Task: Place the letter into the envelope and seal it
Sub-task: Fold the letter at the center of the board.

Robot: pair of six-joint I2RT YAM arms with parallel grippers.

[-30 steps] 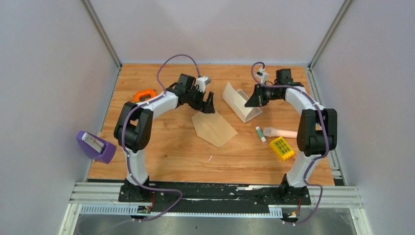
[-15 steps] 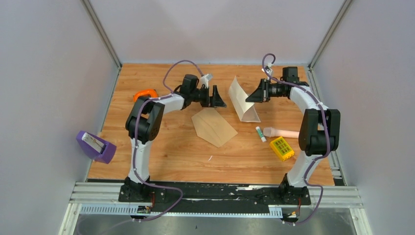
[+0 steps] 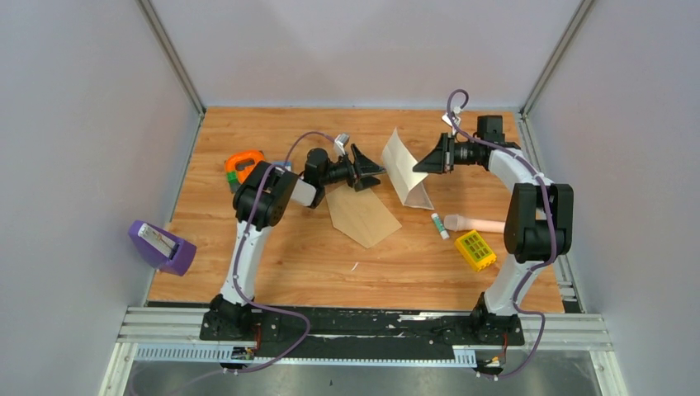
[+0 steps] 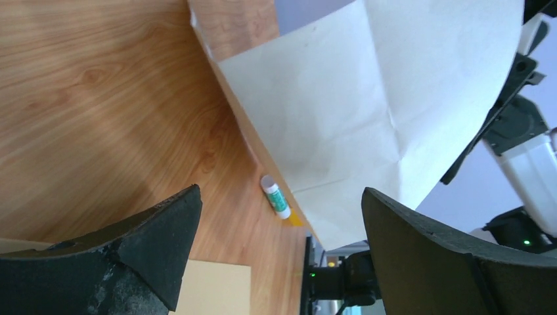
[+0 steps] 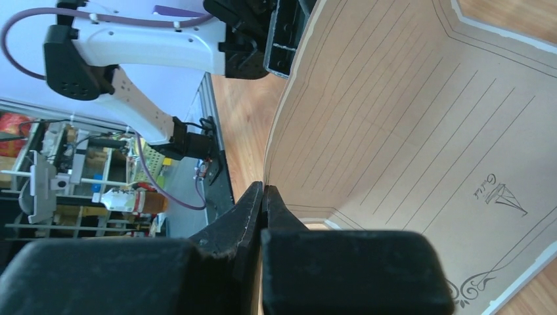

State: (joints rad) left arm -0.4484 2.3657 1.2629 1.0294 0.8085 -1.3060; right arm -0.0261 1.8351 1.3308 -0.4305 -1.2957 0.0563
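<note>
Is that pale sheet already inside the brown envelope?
No, out: the letter is held up, curled, pinched in the right gripper, apart from the envelope lying flat on the table.

One letter is at the far middle of the one wooden table, and one envelope is nearer, just to its left. On the right side there are three small items, one of each kind: one glue stick, one pale pink cylinder and one yellow block. On the left are one orange object, farther back, and one purple box at the left edge. Two robot arms are counted, the left arm and the right arm
</note>
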